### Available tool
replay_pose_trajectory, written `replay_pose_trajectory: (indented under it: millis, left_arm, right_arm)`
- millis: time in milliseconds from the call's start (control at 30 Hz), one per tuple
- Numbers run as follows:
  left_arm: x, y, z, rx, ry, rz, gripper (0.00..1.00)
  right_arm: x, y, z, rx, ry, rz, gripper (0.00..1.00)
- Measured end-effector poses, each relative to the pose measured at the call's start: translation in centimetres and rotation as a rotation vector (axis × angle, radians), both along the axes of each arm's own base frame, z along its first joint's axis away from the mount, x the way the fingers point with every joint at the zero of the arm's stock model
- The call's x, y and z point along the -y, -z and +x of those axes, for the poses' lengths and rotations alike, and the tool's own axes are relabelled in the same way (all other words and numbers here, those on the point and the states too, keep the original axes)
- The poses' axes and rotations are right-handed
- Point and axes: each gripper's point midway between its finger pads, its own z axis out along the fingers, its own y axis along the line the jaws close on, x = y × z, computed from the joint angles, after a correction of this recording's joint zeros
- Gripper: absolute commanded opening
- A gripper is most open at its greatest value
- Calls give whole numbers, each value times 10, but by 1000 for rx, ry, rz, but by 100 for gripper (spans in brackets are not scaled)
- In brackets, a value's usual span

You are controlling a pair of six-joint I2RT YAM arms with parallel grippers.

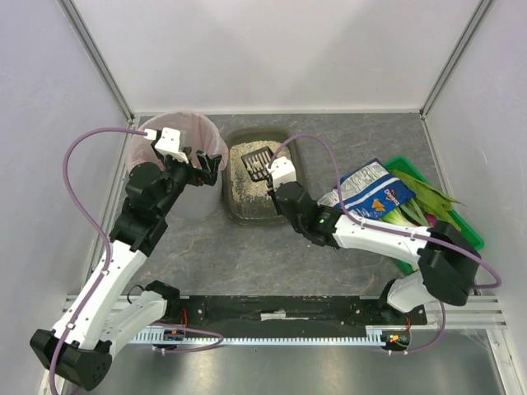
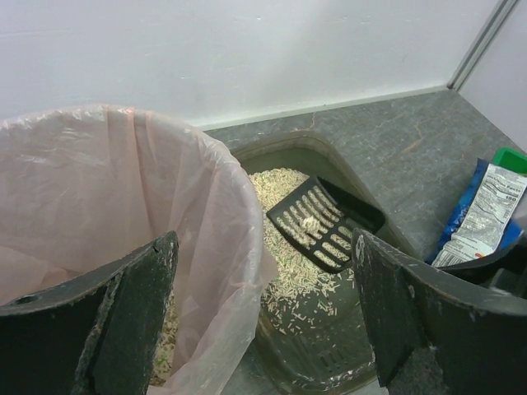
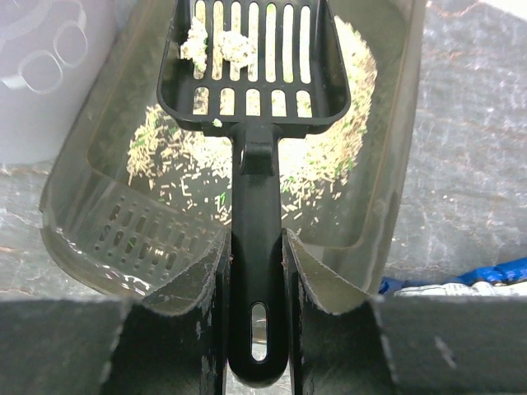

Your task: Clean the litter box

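Grey table (image 1: 206, 247) is bearing the litter box (image 3: 90, 239); right gripper (image 3: 255, 247) is clamping the scoop (image 3: 255, 74) (tilting would spill clumps (image 3: 218, 45) beyond its fingers (image 3: 206, 288)); left gripper (image 2: 263, 247) is gaping, empty.

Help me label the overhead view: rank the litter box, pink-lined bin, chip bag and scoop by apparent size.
1-2. Bin and litter box: nearly alike. The taller bin rises nearer the camera, so I won't rank them.
3. Chip bag.
4. Scoop, clearly smallest.
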Motion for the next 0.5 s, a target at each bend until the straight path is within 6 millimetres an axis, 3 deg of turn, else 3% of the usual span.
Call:
replay_pose_trajectory:
  millis: [200,367,500]
  left_arm:
    - [-21,-8,5,-9,-74,-38,99]
    - [-79,-39,6,54,-251,-102,99]
    - [-106,-59,-8,123,-336,-117,99]
  right_arm:
    - [13,-45,-6,74,-18,30,0]
    - [21,-86,-9,123,-50,-6,0]
    - [12,-133,-9,172,-111,0,0]
